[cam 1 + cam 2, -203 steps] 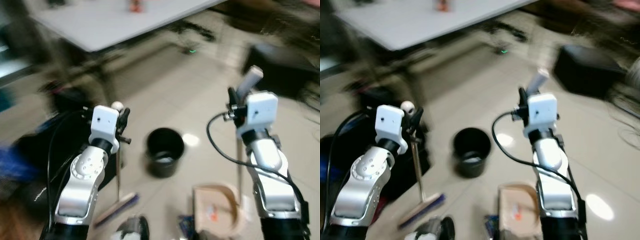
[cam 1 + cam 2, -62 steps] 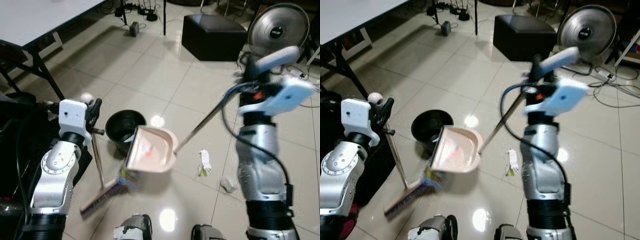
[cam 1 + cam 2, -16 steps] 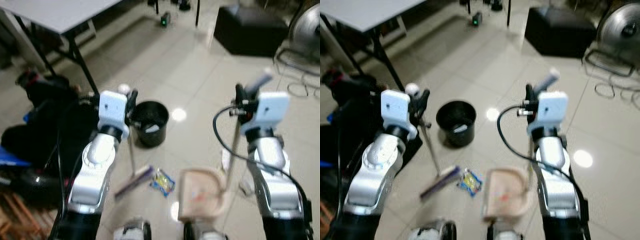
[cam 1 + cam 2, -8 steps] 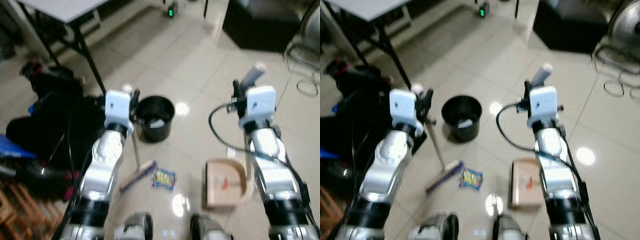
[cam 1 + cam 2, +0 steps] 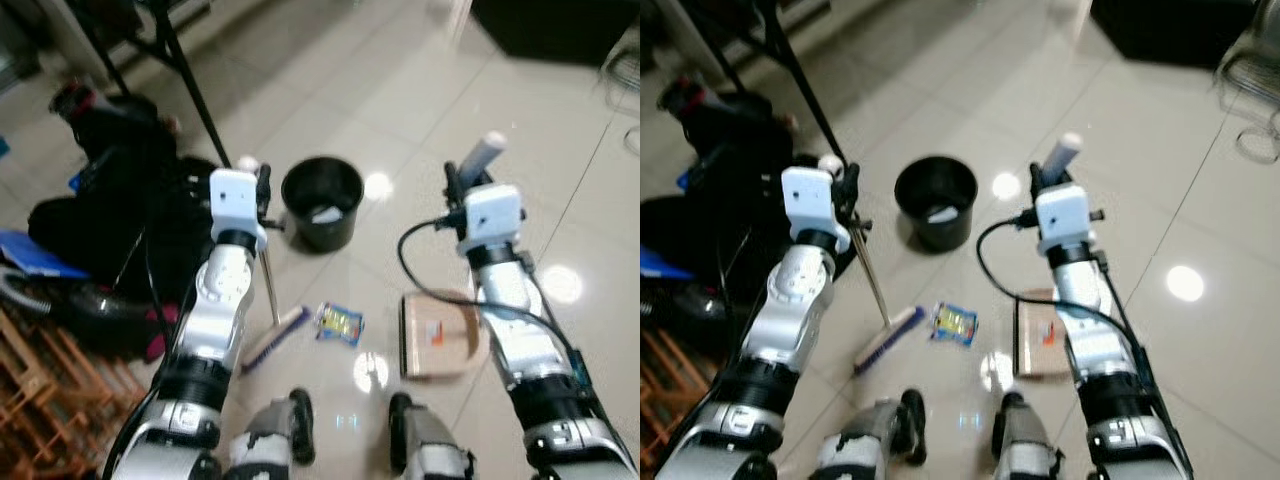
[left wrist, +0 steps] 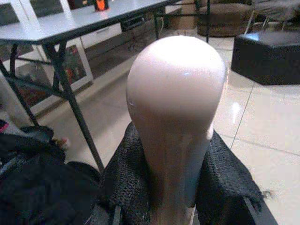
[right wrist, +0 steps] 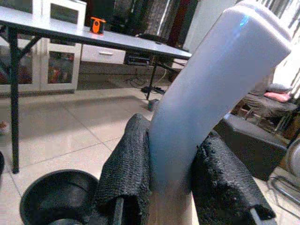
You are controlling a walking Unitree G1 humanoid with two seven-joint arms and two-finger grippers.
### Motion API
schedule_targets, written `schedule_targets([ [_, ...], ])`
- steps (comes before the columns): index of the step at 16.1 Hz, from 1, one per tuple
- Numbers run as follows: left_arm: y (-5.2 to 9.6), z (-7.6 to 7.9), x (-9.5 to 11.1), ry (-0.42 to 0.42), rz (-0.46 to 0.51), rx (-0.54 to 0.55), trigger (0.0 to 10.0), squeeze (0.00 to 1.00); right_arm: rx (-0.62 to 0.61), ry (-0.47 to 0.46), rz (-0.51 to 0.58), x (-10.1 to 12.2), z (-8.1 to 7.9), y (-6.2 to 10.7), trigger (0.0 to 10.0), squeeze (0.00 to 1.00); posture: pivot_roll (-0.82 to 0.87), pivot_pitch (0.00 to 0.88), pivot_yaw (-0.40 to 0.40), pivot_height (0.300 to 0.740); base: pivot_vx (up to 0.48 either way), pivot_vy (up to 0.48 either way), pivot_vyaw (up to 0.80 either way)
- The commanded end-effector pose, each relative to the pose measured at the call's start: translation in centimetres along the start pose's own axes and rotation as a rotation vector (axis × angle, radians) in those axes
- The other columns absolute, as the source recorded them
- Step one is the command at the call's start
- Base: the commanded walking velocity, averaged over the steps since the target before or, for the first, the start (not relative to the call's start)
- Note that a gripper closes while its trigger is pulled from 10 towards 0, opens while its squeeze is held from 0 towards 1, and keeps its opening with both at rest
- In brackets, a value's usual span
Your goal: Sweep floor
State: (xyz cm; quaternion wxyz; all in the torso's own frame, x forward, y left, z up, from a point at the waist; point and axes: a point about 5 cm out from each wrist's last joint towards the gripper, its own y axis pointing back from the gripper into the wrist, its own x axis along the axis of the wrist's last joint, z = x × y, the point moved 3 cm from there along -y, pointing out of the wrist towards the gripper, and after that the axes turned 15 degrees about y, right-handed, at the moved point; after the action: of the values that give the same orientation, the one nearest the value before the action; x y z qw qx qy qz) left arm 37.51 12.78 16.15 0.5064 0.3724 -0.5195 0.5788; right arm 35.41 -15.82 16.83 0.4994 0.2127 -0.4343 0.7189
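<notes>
The broom (image 5: pixel 272 335) stands with its bristle head on the tiled floor (image 5: pixel 400 130) ahead of the robot's left foot, its thin shaft slanting up to a rounded knob clamped between the left gripper (image 6: pixel 176 187) fingers; a crumpled yellow-and-blue wrapper (image 5: pixel 339 323) lies just beside the bristles, between them and the dustpan (image 5: pixel 440 335). The dustpan rests flat on the floor to the right, its pale upright handle (image 7: pixel 206 98) gripped by the closed right gripper (image 7: pixel 173 187); a black bin (image 5: pixel 321 202) stands beyond the wrapper, with dark bags (image 5: pixel 110 210) off to the left.
</notes>
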Motion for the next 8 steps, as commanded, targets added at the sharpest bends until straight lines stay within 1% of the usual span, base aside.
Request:
schedule_targets([
  [1,-0.2,-0.3,0.5,-0.005,0.031,0.012,10.0,0.00,-0.021,-0.016,0.038,0.7,-0.1,-0.3,10.0,0.00,0.11,0.396,0.116,0.740,0.000,0.000,0.00],
  [2,-0.9,-0.1,0.3,-0.004,0.035,0.011,10.0,0.00,-0.058,-0.066,0.038,1.0,-0.6,-0.6,10.0,0.00,0.11,0.403,0.123,0.740,0.000,0.000,0.00],
  [3,-1.1,0.0,0.2,-0.002,0.037,0.014,10.0,0.00,-0.067,-0.088,0.038,1.1,-1.0,-0.7,10.0,0.00,0.11,0.403,0.124,0.740,0.000,0.000,0.00],
  [4,-1.6,0.0,0.1,0.000,0.040,0.021,10.0,0.00,-0.061,-0.103,0.046,1.4,-2.2,-0.5,10.0,0.00,0.11,0.406,0.130,0.740,0.000,0.000,0.00],
  [5,-2.0,0.1,-0.1,0.004,0.039,0.049,10.0,0.00,-0.034,-0.104,0.062,1.9,-4.0,0.1,10.0,0.00,0.10,0.409,0.134,0.740,0.000,0.000,0.00],
  [6,-2.2,0.3,-0.3,0.004,0.037,0.061,10.0,0.00,-0.015,-0.105,0.070,2.2,-5.0,0.6,10.0,0.00,0.10,0.407,0.135,0.740,0.000,0.000,0.00],
  [8,-2.5,0.6,-0.4,0.025,0.035,0.088,10.0,0.00,0.005,-0.122,0.069,2.6,-6.2,1.3,10.0,0.00,0.09,0.397,0.135,0.740,0.000,0.000,0.00],
])
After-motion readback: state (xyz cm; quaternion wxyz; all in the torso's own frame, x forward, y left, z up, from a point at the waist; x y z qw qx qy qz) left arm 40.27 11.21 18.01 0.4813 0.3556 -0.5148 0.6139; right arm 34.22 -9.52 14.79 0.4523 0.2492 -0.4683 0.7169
